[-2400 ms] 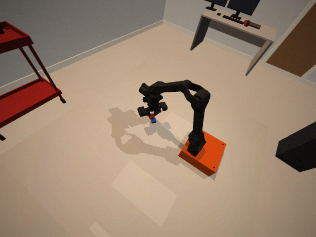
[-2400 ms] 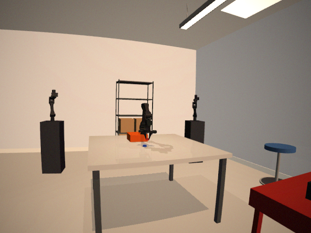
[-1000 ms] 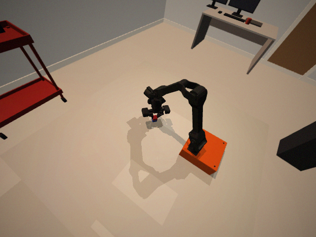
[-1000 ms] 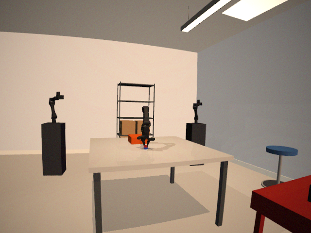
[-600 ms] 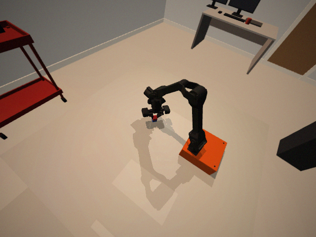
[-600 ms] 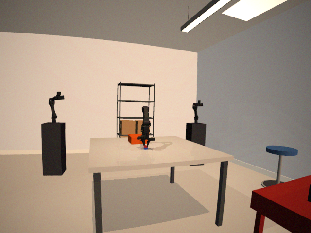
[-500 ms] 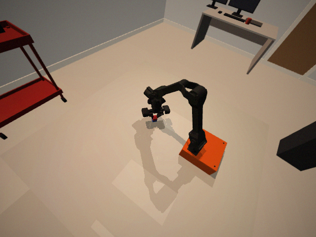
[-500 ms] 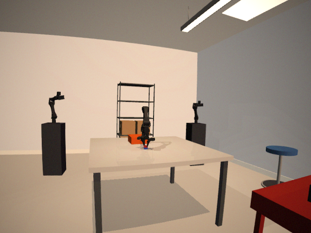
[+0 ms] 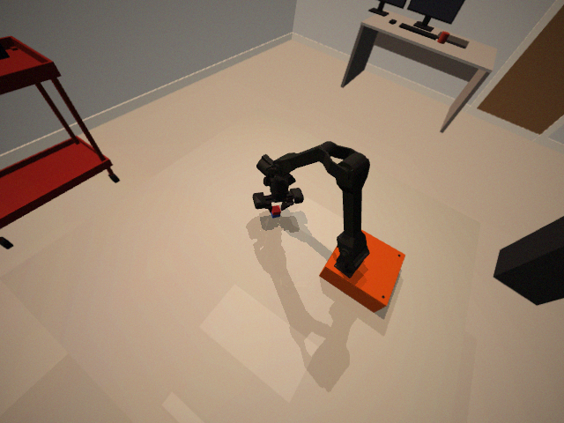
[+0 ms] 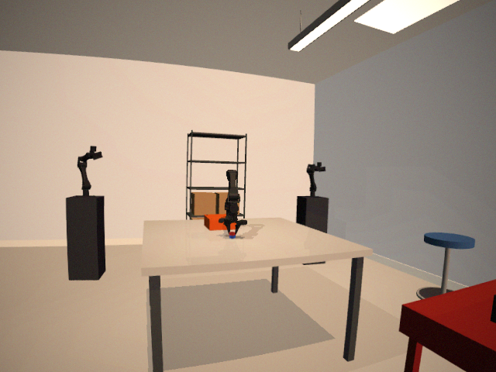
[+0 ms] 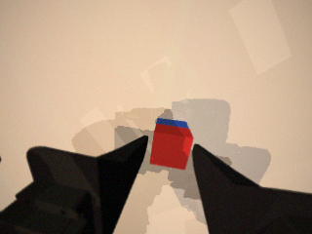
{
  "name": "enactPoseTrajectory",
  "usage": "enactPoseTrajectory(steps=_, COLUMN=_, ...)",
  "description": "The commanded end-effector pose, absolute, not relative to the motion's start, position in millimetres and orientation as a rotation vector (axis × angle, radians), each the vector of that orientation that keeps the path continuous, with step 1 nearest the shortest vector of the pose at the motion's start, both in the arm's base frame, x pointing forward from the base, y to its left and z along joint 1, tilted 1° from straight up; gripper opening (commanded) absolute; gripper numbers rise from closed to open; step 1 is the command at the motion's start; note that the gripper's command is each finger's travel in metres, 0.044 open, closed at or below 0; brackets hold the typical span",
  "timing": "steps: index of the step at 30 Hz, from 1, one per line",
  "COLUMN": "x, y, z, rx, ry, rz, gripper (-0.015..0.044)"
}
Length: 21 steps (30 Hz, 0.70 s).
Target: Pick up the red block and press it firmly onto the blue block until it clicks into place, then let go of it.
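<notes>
While the small red block with flat faces (image 9: 276,210) (image 10: 232,233) (image 11: 169,148) is sitting on top of the small blue block (image 9: 275,215) (image 10: 232,237) (image 11: 173,123), the black two-fingered claw (image 9: 276,210) (image 10: 232,232) (image 11: 170,143) is standing partly open around it, holding nothing, with a narrow gap showing on either side in the wrist view. The pair is resting on the pale, smooth counter (image 10: 256,262), and the red block is covering most of the blue one, leaving only a strip of blue showing; whether the two are fully clicked together, I cannot tell. The job is probably nearing its end, with the release being made and only a retreat wanting. The fingertips are standing close to the red sides, so a sideways drift or a tilted lift could be catching an edge and dragging the stack, or prising the top block loose if its seating is shallow.
</notes>
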<state>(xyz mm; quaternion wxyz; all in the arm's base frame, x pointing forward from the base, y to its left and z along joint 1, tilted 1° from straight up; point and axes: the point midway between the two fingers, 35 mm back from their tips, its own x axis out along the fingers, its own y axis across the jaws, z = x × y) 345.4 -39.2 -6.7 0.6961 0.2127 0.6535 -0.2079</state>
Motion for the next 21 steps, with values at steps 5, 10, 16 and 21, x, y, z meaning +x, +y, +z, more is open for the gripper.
enactPoseTrajectory(steps=5, x=344.5, y=-39.2, z=69.5, rx=0.476, ry=1.458, rz=-0.461, gripper=0.022)
enactPoseTrajectory(steps=10, x=341.2, y=-39.0, z=94.4, rx=0.477, ry=1.459, rz=-0.46, gripper=0.022)
enactPoseTrajectory(steps=16, x=344.2, y=-39.8, z=94.6, rx=0.477, ry=1.459, rz=-0.46, gripper=0.022)
enactPoseTrajectory(steps=21, x=344.2, y=-39.8, z=94.6, rx=0.477, ry=1.459, rz=-0.46, gripper=0.022)
